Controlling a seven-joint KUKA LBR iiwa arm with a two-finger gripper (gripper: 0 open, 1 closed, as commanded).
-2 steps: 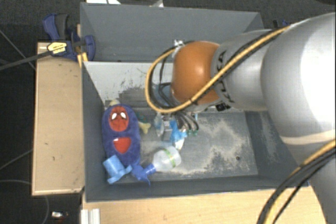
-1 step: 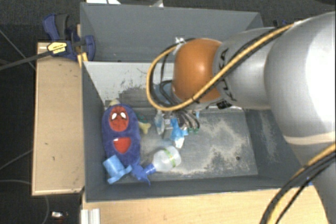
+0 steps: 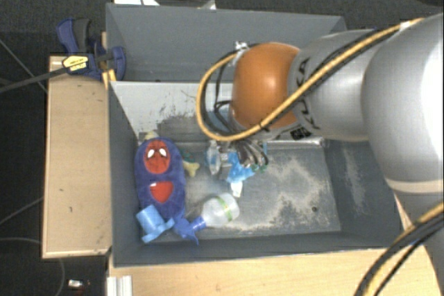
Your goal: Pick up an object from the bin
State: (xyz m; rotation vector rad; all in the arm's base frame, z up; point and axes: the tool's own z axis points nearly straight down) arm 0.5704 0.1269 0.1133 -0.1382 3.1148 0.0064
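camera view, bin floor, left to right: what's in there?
Blue Spider-Man plush → clear bottle → bare bin floor. The blue-white piece under the gripper overlaps the bottle's span, so it is left unplaced.

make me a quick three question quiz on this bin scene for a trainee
1. True or false: the blue plush toy with a red face lies in the left part of the bin.
2. What clear thing lies by the plush toy's lower end?
3. The gripper is nearest to: A) a small light blue and white thing B) the plush toy C) the bin's right wall
Key: 1 true; 2 a plastic bottle; 3 A
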